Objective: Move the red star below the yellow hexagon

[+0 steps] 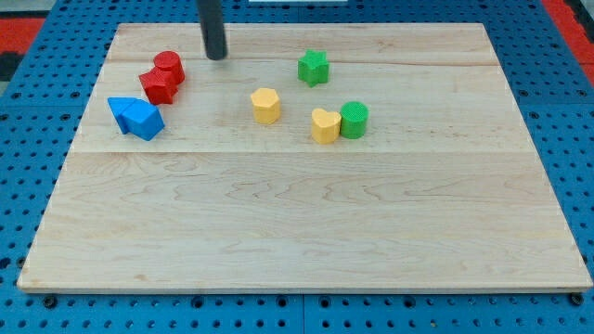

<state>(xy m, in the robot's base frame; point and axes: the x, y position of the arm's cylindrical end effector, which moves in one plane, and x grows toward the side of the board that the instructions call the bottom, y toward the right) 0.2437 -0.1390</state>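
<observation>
Sitting near the tabletop's (297,269) upper left, touching a red cylinder (169,64), the red star (158,85) looks light, rigid and apt to spin, so my tip (216,56), clawless and holding nothing, should push its upper-left side toward below the yellow hexagon (265,105).

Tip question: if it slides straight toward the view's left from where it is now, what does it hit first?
Probably the red cylinder, slightly lower-left of my tip; it may only graze its top edge. The red star touches it lower down.
</observation>
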